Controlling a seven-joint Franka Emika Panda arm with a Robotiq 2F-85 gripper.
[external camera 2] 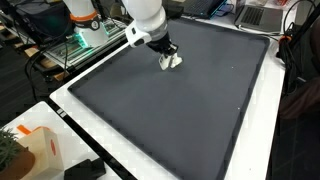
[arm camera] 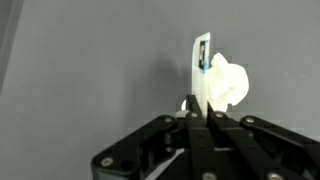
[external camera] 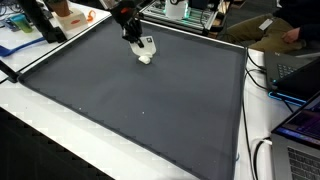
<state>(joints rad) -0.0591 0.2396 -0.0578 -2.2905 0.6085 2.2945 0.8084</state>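
In an exterior view, a white table (external camera: 35, 112) with a smooth, hard-looking top stands at the left. It carries a broad dark grey mat (external camera: 140, 115), flat, matte and roughly square, with a thin dark border. Near the mat's far edge, left of its middle, the black gripper (external camera: 141, 47) points down from the end of a glossy white arm. Right under it is a small white lumpy object (external camera: 146, 57), rounded and pale against the grey. To the right, off the mat, lie cables and an open laptop (external camera: 300, 130)

The wrist view shows the object (arm camera: 222, 84) closer. Beside it is a separate thin, flat, upright tab, white with a small blue and black patch near its top, and the object itself, on the tab's right side, is a soft-looking, knobbly white lump. The gripper (arm camera: 200, 112), black and angular, has its fingers brought together on the lower end of that tab, clamped on it with no gap to be seen. Whether the lump touches the mat I cannot tell; it is at the surface or just above it
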